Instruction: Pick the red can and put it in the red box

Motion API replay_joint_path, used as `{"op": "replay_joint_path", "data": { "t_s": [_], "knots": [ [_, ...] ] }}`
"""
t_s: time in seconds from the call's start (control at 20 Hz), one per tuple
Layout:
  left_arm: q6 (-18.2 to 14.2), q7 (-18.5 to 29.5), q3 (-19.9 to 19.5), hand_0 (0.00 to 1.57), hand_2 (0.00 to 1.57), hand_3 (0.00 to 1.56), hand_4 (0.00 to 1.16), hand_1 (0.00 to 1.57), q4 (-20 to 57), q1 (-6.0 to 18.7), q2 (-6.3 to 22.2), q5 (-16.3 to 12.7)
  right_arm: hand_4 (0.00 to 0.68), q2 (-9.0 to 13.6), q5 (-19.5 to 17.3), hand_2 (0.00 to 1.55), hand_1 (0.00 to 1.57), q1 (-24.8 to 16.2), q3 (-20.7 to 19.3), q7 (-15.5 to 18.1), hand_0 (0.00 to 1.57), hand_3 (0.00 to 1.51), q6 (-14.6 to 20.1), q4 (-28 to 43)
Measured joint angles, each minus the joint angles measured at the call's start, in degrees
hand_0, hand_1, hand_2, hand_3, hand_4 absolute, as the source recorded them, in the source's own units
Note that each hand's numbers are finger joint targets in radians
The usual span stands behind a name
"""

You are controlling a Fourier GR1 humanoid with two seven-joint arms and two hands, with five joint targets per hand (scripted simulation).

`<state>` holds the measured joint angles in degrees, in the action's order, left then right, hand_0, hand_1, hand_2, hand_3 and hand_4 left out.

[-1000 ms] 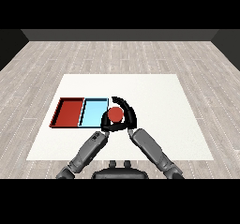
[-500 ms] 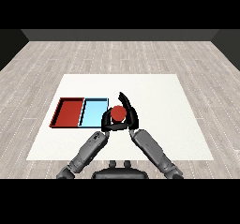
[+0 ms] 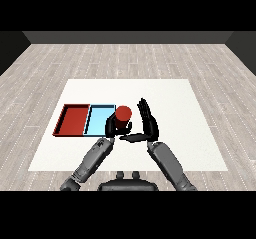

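the red can [image 3: 123, 116] stands just right of the light blue tray [image 3: 100, 119], the left hand [image 3: 113, 128] curled round it and the right hand [image 3: 147, 123] open beside; lift it clear of both rims before carrying it left to the red tray [image 3: 73, 120].

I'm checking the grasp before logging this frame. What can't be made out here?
- Head view: the red can's lower body, hidden by the left hand.
- Whether the can rests on the table: hidden by both hands.
- Right hand's contact with the can: unclear.
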<state>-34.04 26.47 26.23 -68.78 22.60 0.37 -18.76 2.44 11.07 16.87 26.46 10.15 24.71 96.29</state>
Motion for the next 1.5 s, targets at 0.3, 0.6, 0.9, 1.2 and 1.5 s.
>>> {"op": "replay_joint_path", "data": {
  "t_s": [0.3,0.6,0.9,1.2,1.5],
  "knots": [
    [1.0,-3.1,-3.6,1.57,1.57,1.48,1.14,1.57,-3.6,-0.6,3.4,1.7,0.000,4.1,3.0,0.00,0.00,-6.5,-4.9,-1.4,0.00,0.00,-3.7,9.1],
    [1.6,-6.5,-8.6,1.57,1.57,1.49,1.12,1.57,-7.3,-1.8,9.7,2.7,0.000,8.7,6.0,0.00,0.00,-14.8,-10.1,0.8,0.00,0.00,-8.3,14.3],
    [2.8,-11.8,-13.7,1.57,1.57,1.49,1.14,1.57,-7.9,-2.0,18.0,3.9,0.000,10.4,9.1,0.00,0.00,-19.8,-15.1,3.0,0.00,0.00,-11.7,12.4],
    [5.0,-16.4,-16.8,1.57,1.56,1.51,1.08,1.57,2.7,-0.5,26.0,7.0,0.000,10.8,10.7,0.00,0.00,-21.0,-17.3,4.3,0.00,0.00,-14.0,9.6],
    [7.9,-18.3,-18.2,1.57,1.53,1.42,1.00,1.57,21.8,3.2,30.2,10.2,0.000,9.9,10.3,0.00,0.00,-19.7,-18.5,6.2,0.00,0.00,-14.4,4.6]
  ]
}}
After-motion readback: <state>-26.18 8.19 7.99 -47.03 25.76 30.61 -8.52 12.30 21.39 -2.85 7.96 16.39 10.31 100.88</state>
